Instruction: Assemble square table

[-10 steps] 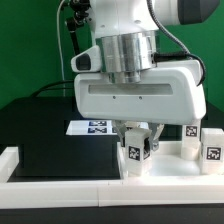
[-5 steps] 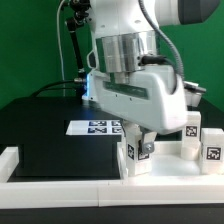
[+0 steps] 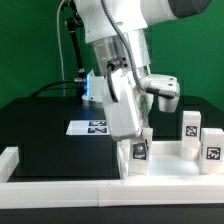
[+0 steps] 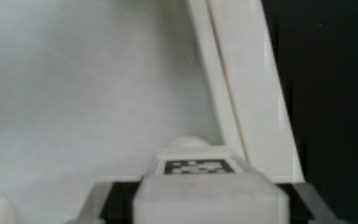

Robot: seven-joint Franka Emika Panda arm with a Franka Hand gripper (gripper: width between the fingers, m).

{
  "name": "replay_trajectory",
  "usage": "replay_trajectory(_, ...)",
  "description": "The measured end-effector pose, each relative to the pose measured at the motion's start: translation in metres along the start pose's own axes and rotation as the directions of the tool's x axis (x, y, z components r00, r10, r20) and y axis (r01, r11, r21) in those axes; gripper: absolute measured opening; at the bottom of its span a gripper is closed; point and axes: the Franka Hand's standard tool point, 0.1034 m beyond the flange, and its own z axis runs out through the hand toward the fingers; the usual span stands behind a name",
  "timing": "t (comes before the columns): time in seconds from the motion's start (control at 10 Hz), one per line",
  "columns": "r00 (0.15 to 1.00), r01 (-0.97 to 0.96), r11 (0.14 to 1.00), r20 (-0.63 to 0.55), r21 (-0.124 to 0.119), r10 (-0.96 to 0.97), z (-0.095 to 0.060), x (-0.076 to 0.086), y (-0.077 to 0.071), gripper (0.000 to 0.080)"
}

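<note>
The white square tabletop (image 3: 165, 166) lies at the exterior view's lower right, by the front rail. My gripper (image 3: 138, 146) points down over its near left corner and is shut on a stubby white leg (image 3: 139, 153) with a black-and-white tag, standing upright on the top. In the wrist view the leg (image 4: 199, 185) sits between my dark fingers (image 4: 112, 203), with the tabletop's flat face (image 4: 87, 90) and raised rim (image 4: 243, 80) beyond. Two more tagged legs (image 3: 190, 126) (image 3: 212, 152) stand at the right.
The marker board (image 3: 95, 127) lies on the black table behind my gripper. A long white rail (image 3: 60, 196) runs along the front edge, with a short white block (image 3: 8, 158) at the exterior view's left. Cables hang behind the arm.
My wrist has turned about its vertical axis, swinging the wide gripper body from broadside to edge-on. The leg stays at the same corner of the tabletop.
</note>
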Motion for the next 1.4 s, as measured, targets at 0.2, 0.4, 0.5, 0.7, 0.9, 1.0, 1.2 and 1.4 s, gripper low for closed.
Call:
replay_trajectory(0.2,1.000,0.027,1.000,0.000,0.000,-0.027,0.000,0.000,0.000,0.0544)
replay_trajectory(0.4,0.892,0.449,0.893,-0.057,0.019,-0.448,-0.002,-0.006,-0.005,0.0621)
replay_trajectory(0.5,0.806,0.589,0.808,-0.065,-0.004,-0.588,-0.005,-0.008,-0.004,0.0643)
replay_trajectory(0.7,0.742,0.668,0.744,-0.067,-0.013,-0.667,-0.004,-0.005,-0.005,0.0648)
replay_trajectory(0.9,0.606,0.792,0.609,-0.068,-0.033,-0.792,-0.004,-0.003,-0.005,0.0649)
replay_trajectory(1.0,0.432,0.897,0.436,-0.071,-0.068,-0.899,-0.003,0.001,-0.006,0.0649)
replay_trajectory(1.2,0.247,0.963,0.253,-0.072,-0.095,-0.966,0.000,0.005,-0.008,0.0649)
replay_trajectory(1.4,0.298,0.948,0.304,-0.076,-0.090,-0.952,0.000,0.005,-0.008,0.0516)
